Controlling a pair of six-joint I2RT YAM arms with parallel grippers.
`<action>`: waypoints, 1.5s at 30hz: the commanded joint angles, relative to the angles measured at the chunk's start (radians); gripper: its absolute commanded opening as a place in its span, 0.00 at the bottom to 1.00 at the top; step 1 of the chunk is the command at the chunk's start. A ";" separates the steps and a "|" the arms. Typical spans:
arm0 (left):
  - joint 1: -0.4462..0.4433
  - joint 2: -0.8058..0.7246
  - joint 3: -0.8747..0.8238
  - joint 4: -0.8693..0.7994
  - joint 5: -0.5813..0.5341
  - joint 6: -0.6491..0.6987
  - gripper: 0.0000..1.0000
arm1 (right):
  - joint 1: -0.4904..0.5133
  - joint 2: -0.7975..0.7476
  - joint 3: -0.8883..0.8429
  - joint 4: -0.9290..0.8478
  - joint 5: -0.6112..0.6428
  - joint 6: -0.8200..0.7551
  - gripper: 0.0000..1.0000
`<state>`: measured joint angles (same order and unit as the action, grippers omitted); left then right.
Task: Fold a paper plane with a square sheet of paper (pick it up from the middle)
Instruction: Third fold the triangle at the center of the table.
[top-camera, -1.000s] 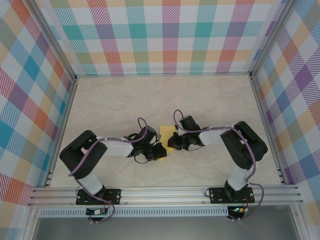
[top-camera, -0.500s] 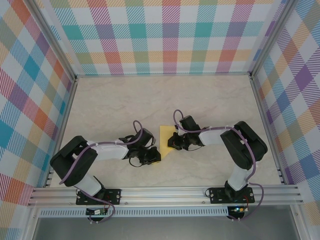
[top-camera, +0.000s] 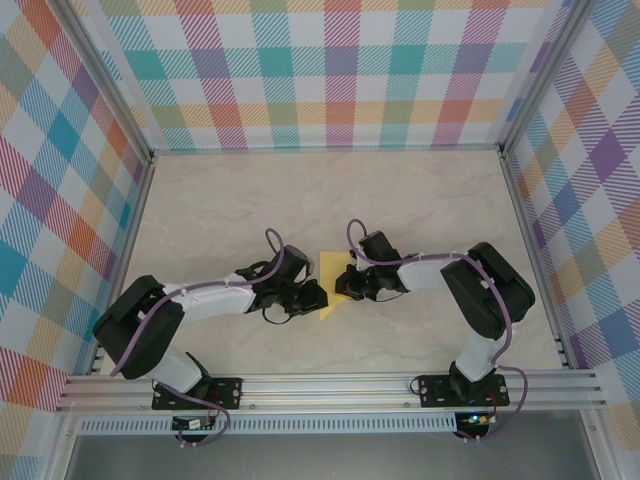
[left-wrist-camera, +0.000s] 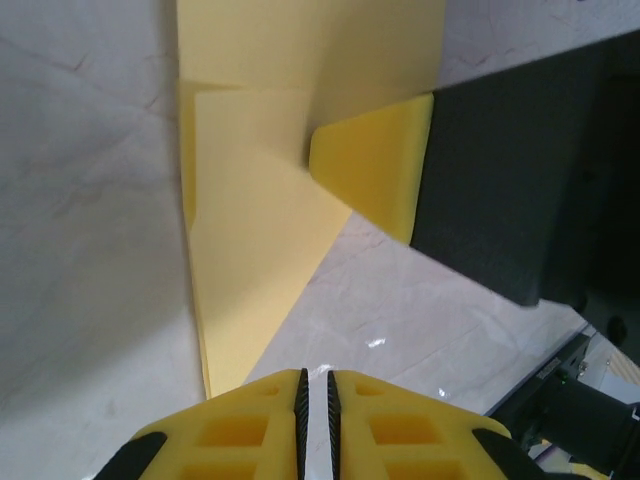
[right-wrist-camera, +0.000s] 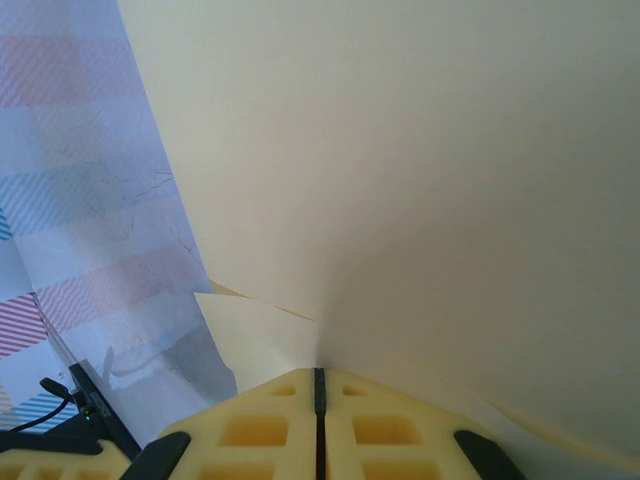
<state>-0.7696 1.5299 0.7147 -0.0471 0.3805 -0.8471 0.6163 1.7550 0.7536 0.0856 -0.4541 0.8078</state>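
Observation:
The square sheet of paper (top-camera: 328, 270) lies on the table folded into a yellow pointed shape, its narrow tip toward the arms. In the left wrist view the paper (left-wrist-camera: 250, 240) shows a folded flap and its tip just ahead of my left gripper (left-wrist-camera: 315, 380). Those jaws stand almost together with only bare table in the slit. My left gripper (top-camera: 315, 298) sits at the paper's near-left edge. My right gripper (top-camera: 345, 288) is shut, and its fingertip (left-wrist-camera: 375, 165) rests on the paper's right side. Through the right wrist, the paper (right-wrist-camera: 400, 180) spreads out from my right gripper (right-wrist-camera: 319, 375).
The pale marble table (top-camera: 420, 200) is walled by plaid panels (top-camera: 330, 70) at the back and on both sides. An aluminium rail (top-camera: 330, 385) runs along the near edge. The right arm's black wrist (left-wrist-camera: 520, 170) stands close beside the left gripper.
The left arm has shifted a little and its gripper has risen beside the paper's near part. The right gripper has stayed put.

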 joint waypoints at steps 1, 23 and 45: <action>0.008 0.067 0.029 0.075 0.006 -0.016 0.15 | -0.001 0.014 -0.005 -0.078 0.074 0.009 0.08; 0.007 0.145 -0.010 -0.069 -0.127 0.047 0.09 | 0.020 -0.141 0.005 -0.060 0.028 0.019 0.08; 0.006 0.156 -0.009 -0.114 -0.158 0.085 0.06 | 0.035 -0.028 -0.104 0.097 0.136 0.031 0.07</action>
<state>-0.7692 1.6615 0.7414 -0.0090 0.3202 -0.7979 0.6674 1.7065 0.6819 0.1585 -0.4034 0.8524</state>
